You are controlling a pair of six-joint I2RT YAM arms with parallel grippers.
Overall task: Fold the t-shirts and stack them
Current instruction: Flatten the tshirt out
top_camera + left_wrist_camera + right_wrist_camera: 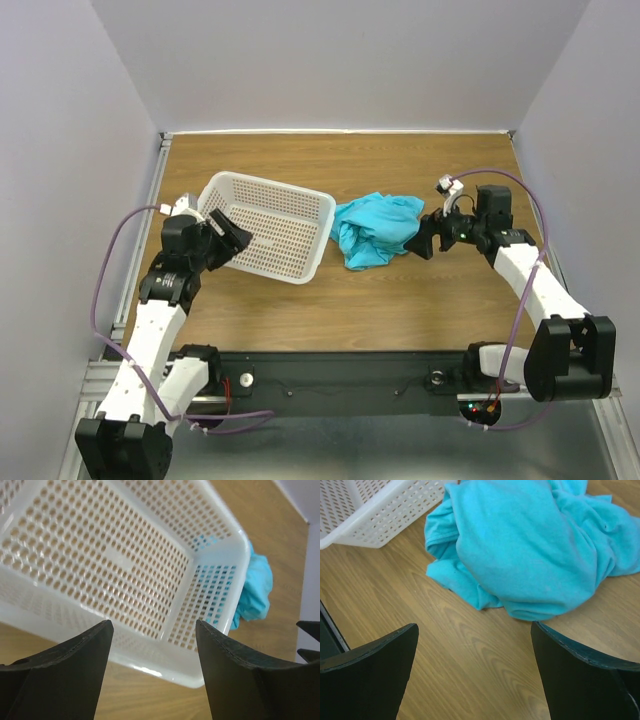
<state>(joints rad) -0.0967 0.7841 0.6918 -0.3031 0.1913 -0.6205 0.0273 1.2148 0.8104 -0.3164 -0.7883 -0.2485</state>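
A single turquoise t-shirt (376,230) was seen crumpled in a soft heap near the middle of the wood-grain table (400,310), its left edge lying against or just beside the right-hand wall of one white plastic mesh basket (300,272). The cloth was bunched into loose folds, with no sleeve or neckline clearly laid out.

The basket, rectangular and perforated with rows of small oval holes, sat flat on its base, its open side turned up. Bare wood was visible in front of both items as far as the black strip (340,385) at the near edge, and behind them as far as the back wall. Pale walls closed the table in on three sides.

Two arms were in view, each with two dark fingers. The left gripper (152,625) was held at the basket's left rim with its jaws spread apart and nothing clamped between them. The right gripper (474,626) was poised low over bare wood just short of the shirt's right side, its jaws likewise spread wide and holding nothing.
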